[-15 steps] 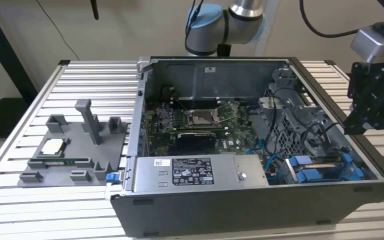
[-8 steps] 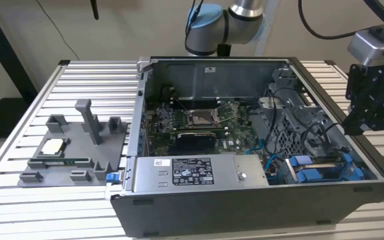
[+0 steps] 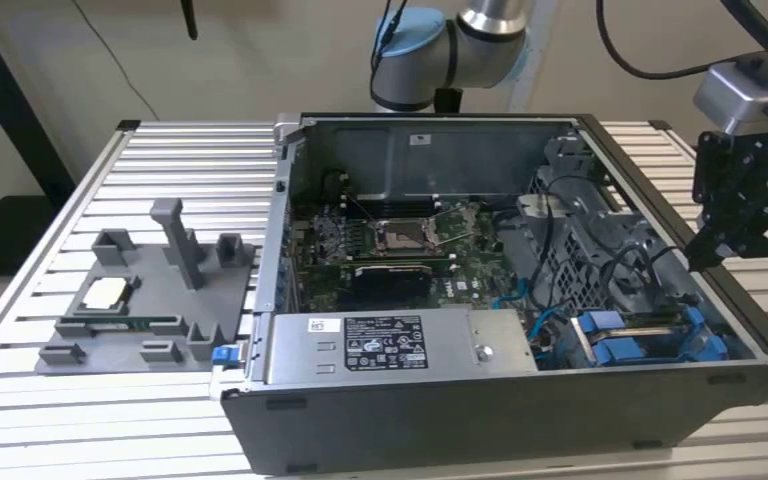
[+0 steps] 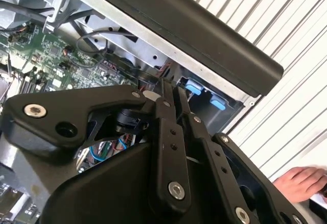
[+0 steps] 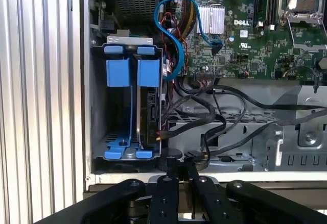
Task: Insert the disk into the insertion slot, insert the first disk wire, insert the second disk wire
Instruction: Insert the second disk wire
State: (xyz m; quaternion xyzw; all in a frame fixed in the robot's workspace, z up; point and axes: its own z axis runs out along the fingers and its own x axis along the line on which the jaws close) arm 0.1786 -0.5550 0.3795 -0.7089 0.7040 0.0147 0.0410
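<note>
Disk [image 5: 152,113] on edge in insertion slot [image 5: 97,106], long axis along it, open room alongside. Gripper [image 5: 178,167] closed on something, likely a black cable, at case rim [image 5: 245,175]

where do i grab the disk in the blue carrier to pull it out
Probably the broad blue tab heading the silver-grey disk in its blue plastic carrier, coming through the open side of the dark grey case. It sits edge-on between grey metal bay walls; black wires crowd its other end.
</note>
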